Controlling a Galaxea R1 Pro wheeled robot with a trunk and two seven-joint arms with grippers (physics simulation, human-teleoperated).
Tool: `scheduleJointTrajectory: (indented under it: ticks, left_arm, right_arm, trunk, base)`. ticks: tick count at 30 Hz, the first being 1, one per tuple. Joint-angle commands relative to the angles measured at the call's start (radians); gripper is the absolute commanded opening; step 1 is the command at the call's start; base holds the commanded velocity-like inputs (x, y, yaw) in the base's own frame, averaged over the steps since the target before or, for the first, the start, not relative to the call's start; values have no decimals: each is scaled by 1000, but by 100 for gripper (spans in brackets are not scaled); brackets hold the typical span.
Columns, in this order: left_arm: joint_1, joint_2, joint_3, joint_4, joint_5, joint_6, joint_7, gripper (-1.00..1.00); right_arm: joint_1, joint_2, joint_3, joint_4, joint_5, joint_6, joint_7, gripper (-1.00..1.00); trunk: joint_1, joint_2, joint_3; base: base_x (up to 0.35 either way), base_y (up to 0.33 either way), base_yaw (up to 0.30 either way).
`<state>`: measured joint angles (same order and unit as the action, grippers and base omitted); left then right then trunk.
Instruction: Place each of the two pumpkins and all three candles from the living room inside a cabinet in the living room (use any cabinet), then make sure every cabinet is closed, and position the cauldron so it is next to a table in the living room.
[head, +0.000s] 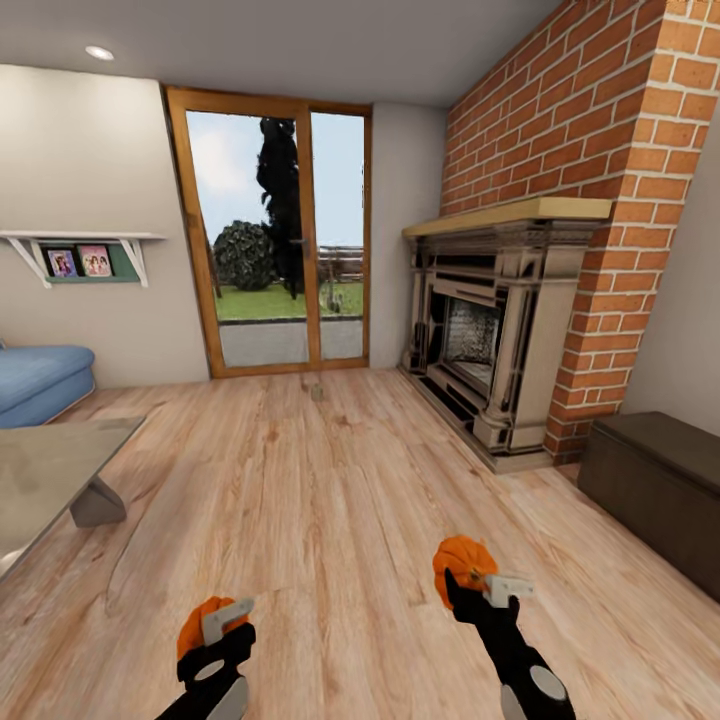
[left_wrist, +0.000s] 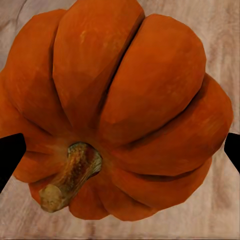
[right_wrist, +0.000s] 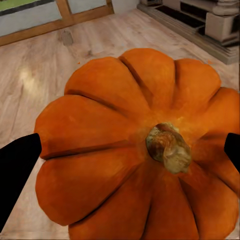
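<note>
A: What does each arm carry?

B: The left gripper (head: 215, 640) is clamped on a bright-orange ribbed pumpkin (head: 203, 618), near left; the right gripper (head: 480, 590) is clamped on a second orange pumpkin (head: 462, 562), near right. Both hang over the pale wooden plank floor (head: 330, 500).

A: What do the wrist views add?

B: Tan woody stems (left_wrist: 70, 175) and dark fingertips (right_wrist: 17, 170) flanking each fruit. The head view alone shows the grey stone-topped coffee table (head: 45, 470) left and the dark-brown low cabinet (head: 655, 490) right, shut.
</note>
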<state>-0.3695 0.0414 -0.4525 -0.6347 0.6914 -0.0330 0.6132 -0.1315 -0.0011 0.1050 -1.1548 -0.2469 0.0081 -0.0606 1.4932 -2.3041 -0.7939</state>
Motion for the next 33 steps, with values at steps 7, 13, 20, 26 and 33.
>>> scheduleJointTrajectory:
  ticks: [7,13,20,26,33]
  left_arm:
    - [0,5,-11,31,6,-9,6,-100]
    - [0,3,-12,81,6,-8,-16,-100]
    - [0,3,-13,87,6,-7,-51,-100]
    - [0,2,-16,88,6,-6,-53,-100]
    - [0,-1,-25,115,5,-4,-52,-100]
  right_arm:
    - [78,-9,1,10,-8,-21,-7,-100]
    - [84,-36,2,20,-9,-73,-7,-100]
    - [84,-37,2,34,-9,-89,-7,-100]
    - [84,-36,3,48,-9,-93,-8,-100]
    - [84,-33,3,51,-10,-94,-7,-100]
  trunk:
    - [-27,49,21]
    - [-50,91,40]
    - [-77,140,62]
    - [-100,182,81]
    - [-127,231,102]
  base:
    - [0,0,0]
    - [0,0,-63]
    - [0,0,-253]
    - [0,0,-255]
    - [-169,-74,-18]
